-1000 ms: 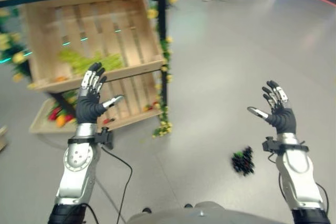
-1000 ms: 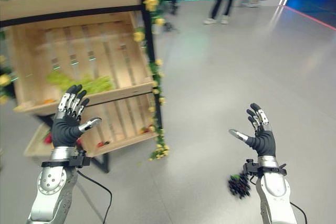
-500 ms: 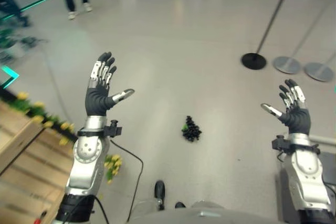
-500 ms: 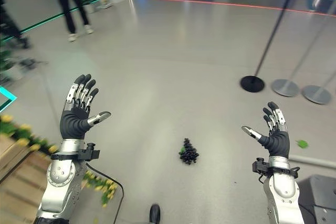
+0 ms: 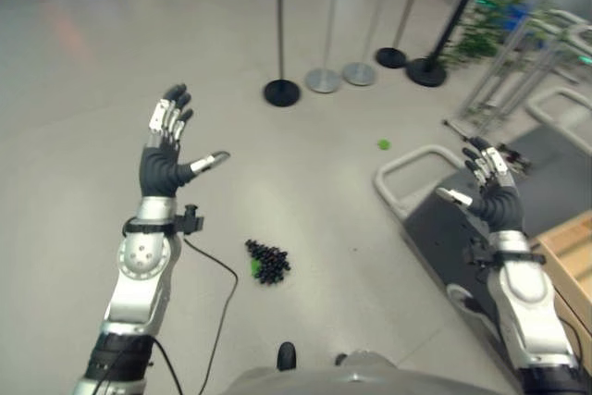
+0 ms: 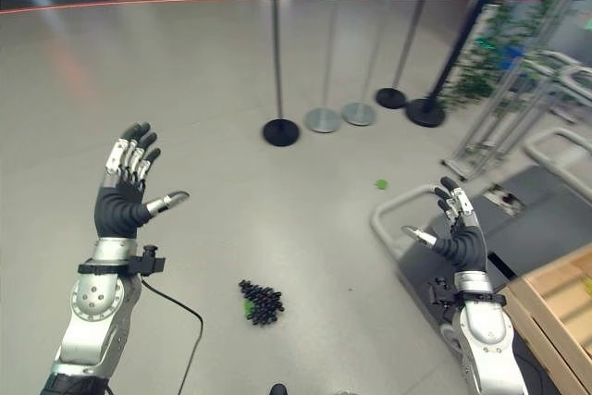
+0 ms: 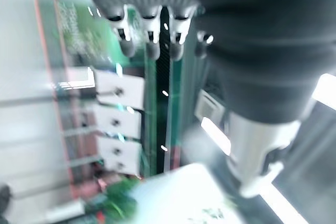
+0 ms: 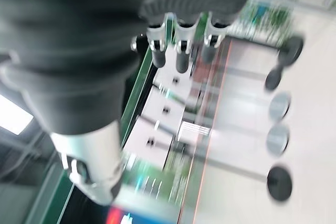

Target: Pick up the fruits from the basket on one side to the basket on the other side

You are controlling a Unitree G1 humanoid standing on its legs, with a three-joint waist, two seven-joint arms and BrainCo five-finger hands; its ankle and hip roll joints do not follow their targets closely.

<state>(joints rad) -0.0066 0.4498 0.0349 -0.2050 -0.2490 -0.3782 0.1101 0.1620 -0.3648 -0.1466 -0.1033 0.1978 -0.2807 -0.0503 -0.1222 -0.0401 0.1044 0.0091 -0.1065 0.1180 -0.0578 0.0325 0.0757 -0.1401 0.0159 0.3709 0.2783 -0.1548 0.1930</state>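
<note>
A dark bunch of grapes (image 5: 267, 262) lies on the grey floor between my two arms, also seen as the grapes (image 6: 260, 302). My left hand (image 5: 163, 159) is raised on the left, open, fingers spread and empty. Raised on the right, my right hand (image 5: 491, 193) is open and empty too. Both hands hover well above the floor, apart from the grapes. A corner of a wooden crate (image 5: 572, 245) shows at the right edge.
Several stanchion posts with round bases (image 5: 282, 92) stand on the floor ahead. A dark platform with a grey rail (image 5: 413, 166) lies on the right under my right hand. A small green piece (image 5: 383, 144) lies on the floor. Metal racks and plants (image 5: 504, 43) stand at the far right.
The camera has swung right: the wooden crate stand has left the view, and stanchions, the platform and another crate have come in. Both hands stay raised and open.
</note>
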